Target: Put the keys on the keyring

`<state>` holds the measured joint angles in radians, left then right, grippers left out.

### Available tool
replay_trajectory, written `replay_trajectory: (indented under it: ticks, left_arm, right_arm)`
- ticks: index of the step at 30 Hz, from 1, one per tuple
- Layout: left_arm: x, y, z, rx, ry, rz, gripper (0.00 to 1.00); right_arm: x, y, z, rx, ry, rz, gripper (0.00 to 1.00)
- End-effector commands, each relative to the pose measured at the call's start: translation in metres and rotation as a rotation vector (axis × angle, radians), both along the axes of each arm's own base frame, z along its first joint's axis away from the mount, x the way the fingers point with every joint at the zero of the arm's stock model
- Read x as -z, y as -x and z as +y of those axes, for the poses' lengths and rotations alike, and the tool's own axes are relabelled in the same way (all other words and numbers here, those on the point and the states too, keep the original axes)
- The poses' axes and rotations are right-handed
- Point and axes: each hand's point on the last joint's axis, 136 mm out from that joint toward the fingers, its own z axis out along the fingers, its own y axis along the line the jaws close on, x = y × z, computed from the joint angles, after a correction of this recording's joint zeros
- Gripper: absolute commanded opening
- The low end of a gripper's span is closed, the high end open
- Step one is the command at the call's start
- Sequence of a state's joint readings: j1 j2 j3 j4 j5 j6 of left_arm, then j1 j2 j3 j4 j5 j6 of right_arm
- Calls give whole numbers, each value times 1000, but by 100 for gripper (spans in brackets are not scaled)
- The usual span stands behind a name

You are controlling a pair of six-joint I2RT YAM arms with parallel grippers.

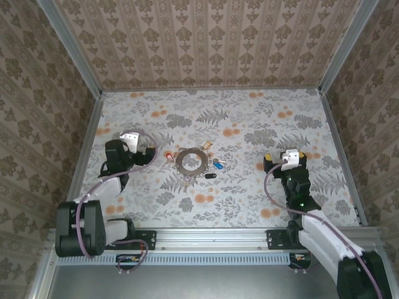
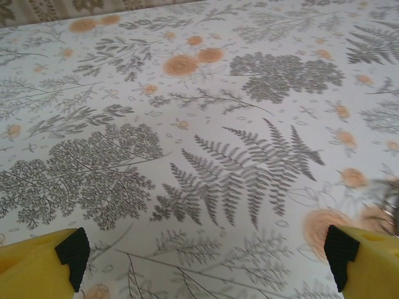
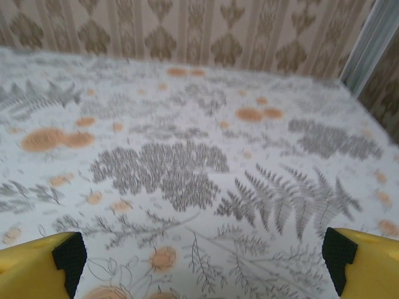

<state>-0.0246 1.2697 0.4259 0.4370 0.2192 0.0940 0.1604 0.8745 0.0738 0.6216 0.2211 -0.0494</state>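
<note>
The keyring (image 1: 191, 161) lies flat mid-table as a dark grey ring. Small keys lie loose around it: a red-headed one (image 1: 168, 155) to its left, a blue one (image 1: 218, 165) and a black one (image 1: 211, 175) to its right, and a pale one (image 1: 206, 146) just beyond it. My left gripper (image 1: 131, 138) hovers left of the red key. It is open, with nothing but cloth between its yellow fingers (image 2: 37, 265). My right gripper (image 1: 283, 154) stands well right of the keys, and it too is open and empty in the wrist view (image 3: 204, 261).
The table carries a floral cloth (image 1: 249, 118) and is boxed in by patterned walls with metal corner posts (image 1: 87, 75). A blurred grey shape (image 2: 391, 202) sits at the right edge of the left wrist view. Both arm bases are bolted on the near rail (image 1: 212, 240).
</note>
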Motion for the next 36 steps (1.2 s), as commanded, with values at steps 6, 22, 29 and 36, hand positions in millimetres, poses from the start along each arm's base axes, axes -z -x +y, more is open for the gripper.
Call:
replay_trajectory:
  ticks: [6, 22, 29, 36]
  left_arm:
    - [6, -44, 16, -70, -41, -52, 100]
    - [14, -37, 30, -162, -54, -134, 100]
    - [14, -37, 34, -186, -50, -125, 100]
    - [14, -38, 34, -183, -47, -126, 100]
  right_arm:
    - [-19, -61, 10, -56, -18, -106, 100]
    - [20, -97, -22, 91, -90, 69, 100]
    - [19, -98, -21, 86, -88, 68, 99]
    - [20, -98, -21, 81, -94, 72, 100]
